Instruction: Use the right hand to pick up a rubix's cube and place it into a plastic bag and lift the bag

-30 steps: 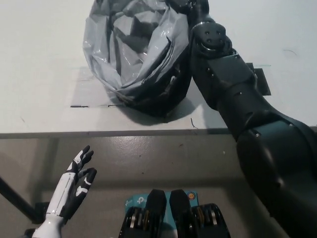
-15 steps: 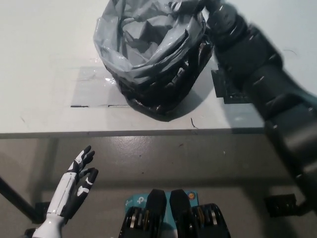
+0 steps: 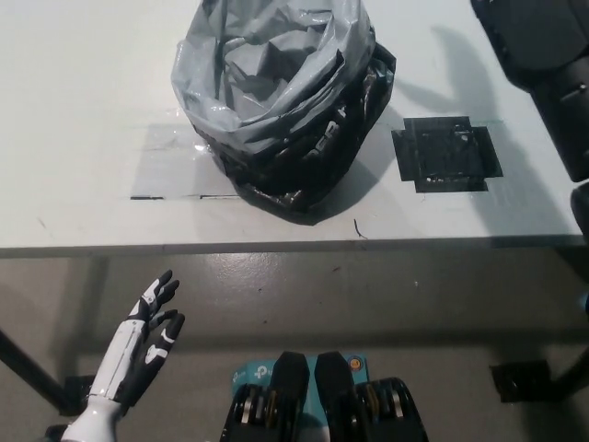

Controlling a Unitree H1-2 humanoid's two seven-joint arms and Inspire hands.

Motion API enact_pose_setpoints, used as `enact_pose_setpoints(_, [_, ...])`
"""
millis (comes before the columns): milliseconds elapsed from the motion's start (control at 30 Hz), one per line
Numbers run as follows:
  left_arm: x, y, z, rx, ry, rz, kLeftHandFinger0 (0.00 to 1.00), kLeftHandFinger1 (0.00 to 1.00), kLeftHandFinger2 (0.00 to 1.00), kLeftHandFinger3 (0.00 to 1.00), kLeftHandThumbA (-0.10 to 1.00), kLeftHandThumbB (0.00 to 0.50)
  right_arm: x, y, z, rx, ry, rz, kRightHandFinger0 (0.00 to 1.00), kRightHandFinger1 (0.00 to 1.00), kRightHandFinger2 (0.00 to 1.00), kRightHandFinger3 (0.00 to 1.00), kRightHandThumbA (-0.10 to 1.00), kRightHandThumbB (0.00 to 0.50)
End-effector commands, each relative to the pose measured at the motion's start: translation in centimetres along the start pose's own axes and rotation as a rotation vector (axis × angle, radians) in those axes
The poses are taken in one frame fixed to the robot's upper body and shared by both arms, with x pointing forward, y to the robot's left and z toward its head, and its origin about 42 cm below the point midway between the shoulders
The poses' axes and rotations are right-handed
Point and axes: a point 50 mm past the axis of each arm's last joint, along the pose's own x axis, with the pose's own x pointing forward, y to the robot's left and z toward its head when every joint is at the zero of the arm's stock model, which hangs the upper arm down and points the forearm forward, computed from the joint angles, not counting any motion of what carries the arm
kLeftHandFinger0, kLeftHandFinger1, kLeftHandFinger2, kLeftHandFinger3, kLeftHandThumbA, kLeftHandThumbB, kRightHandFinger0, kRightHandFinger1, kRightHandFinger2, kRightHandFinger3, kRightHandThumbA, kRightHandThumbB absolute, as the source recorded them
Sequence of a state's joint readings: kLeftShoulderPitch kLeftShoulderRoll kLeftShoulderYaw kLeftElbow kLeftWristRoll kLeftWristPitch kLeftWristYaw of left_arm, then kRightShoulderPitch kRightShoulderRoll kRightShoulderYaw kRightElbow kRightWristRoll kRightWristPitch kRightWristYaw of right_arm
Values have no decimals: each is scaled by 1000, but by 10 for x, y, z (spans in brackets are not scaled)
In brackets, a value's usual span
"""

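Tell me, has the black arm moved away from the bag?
Yes. The black right arm has swung right, off the plastic bag, uncovering the black tape square.

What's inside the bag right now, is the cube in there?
Through the open top of the plastic bag, only crumpled grey folds of its lining show. No cube is visible; the folds cover the bottom, so I cannot tell if it lies there.
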State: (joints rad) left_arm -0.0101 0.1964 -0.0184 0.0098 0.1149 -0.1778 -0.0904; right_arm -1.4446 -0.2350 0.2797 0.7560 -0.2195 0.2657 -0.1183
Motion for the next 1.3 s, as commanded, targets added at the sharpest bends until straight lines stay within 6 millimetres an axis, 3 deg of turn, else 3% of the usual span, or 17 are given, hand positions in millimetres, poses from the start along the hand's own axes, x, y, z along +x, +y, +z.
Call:
enact_pose_setpoints(0, [8,3,9,30,-40,-13,921,996,1000,1000,884,109,-22,-81,81,-58,-246,-206,1000,1000,1000,1000,1000,437])
enact_pose_setpoints(133, [15,7,14,35,-58,-7,911,984,1000,1000,883,94,-76,-117,101,-60,-439,-338,1000,1000,1000,1000,1000,418])
enact_pose_setpoints(267, [30,14,21,39,-92,12,899,985,1000,1000,887,105,-162,-134,82,-104,-585,-409,1000,1000,1000,1000,1000,373])
enact_pose_setpoints(367, [37,19,25,45,-118,22,907,1000,1000,1000,911,93,-208,-136,63,-91,-618,-443,1000,1000,1000,1000,1000,367])
enact_pose_setpoints(467, [44,22,27,37,-135,27,948,1000,1000,1000,947,107,-272,-133,32,-22,-661,-519,1000,1000,1000,1000,1000,321])
enact_pose_setpoints(500, [49,24,28,35,-137,29,974,1000,1000,1000,966,117,-311,-128,19,0,-681,-610,1000,1000,1000,1000,1000,298])
enact_pose_setpoints(567, [55,26,30,39,-145,33,984,1000,1000,1000,991,110,-336,-124,10,-17,-716,-697,1000,1000,1000,1000,1000,215])
enact_pose_setpoints(700, [63,26,32,48,-167,38,963,1000,1000,1000,1000,115,-379,-108,-5,-42,-740,-749,1000,1000,1000,1000,1000,164])
enact_pose_setpoints(833, [63,27,33,36,-170,34,1000,1000,1000,1000,1000,121,-399,-78,-23,28,-733,-667,1000,1000,1000,1000,1000,76])
enact_pose_setpoints(867, [63,26,33,34,-172,32,1000,1000,1000,1000,1000,120,-398,-56,-40,116,-703,-602,1000,1000,1000,1000,1000,126])
enact_pose_setpoints(933, [64,26,33,38,-180,31,1000,1000,1000,1000,1000,118,-396,-39,-51,131,-670,-577,1000,1000,1000,1000,1000,129])
enact_pose_setpoints(1000, [67,28,34,37,-192,37,1000,1000,1000,1000,1000,145,-390,-14,-67,108,-604,-543,1000,1000,1000,1000,1000,173])
enact_pose_setpoints(1100, [68,30,34,33,-182,39,1000,1000,1000,1000,1000,181,-384,16,-91,228,-511,-469,1000,1000,1000,1000,1000,185])
enact_pose_setpoints(1167, [67,29,34,28,-175,37,1000,1000,1000,1000,1000,190,-381,36,-112,323,-396,-425,1000,1000,1000,1000,1000,169])
enact_pose_setpoints(1267, [64,28,32,29,-173,31,1000,1000,1000,1000,1000,182,-380,65,-144,401,-270,-370,1000,1000,1000,1000,1000,82])
